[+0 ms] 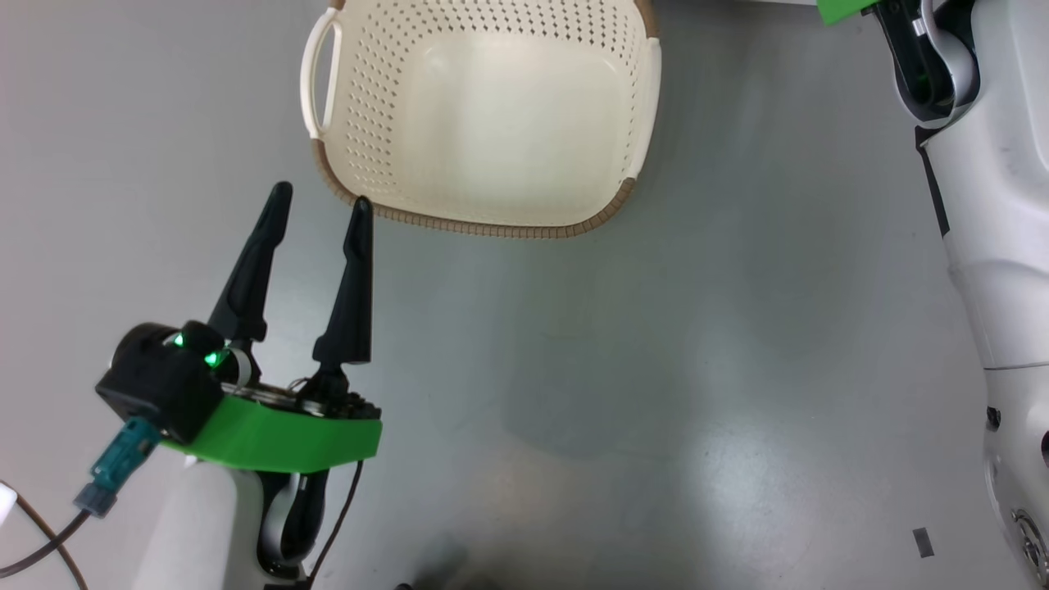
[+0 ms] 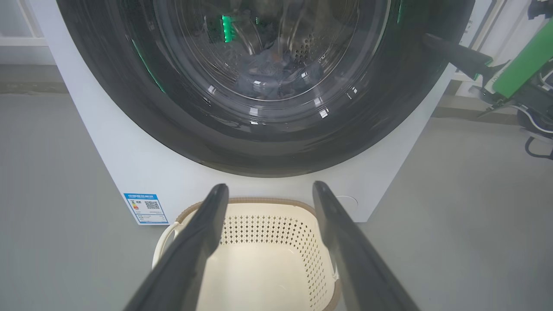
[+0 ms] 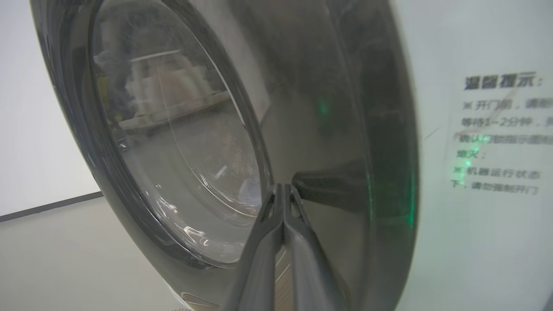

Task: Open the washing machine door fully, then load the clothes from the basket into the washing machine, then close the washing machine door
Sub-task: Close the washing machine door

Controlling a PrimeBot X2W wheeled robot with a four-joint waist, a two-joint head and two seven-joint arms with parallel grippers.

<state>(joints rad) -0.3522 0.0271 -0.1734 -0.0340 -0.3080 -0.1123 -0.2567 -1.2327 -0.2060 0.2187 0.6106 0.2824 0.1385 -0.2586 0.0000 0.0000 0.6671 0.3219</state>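
Observation:
The basket [image 1: 492, 229] stands on the floor with nothing inside; it is the cream basket [image 2: 276, 229] just in front of the washing machine [image 2: 129, 172]. The washing machine door [image 2: 129, 86] lies flat against the machine's front. Blue clothes [image 2: 276, 77] show through its glass, inside the drum. My left gripper [image 1: 321, 197] hangs open and empty beside the basket's near rim, seen as the left gripper [image 2: 270, 186] pointing at the machine. My right gripper [image 3: 283, 186] is shut on nothing, its tips against the door's black ring [image 3: 337, 108]. The right gripper [image 2: 427, 39] meets the door's right edge.
Grey floor surrounds the basket. My pale right forearm [image 1: 983, 205] runs down the right side of the head view. A blue label [image 2: 145, 208] and a round cap [image 2: 348, 201] sit low on the machine's front. A printed notice [image 3: 501, 134] is beside the door.

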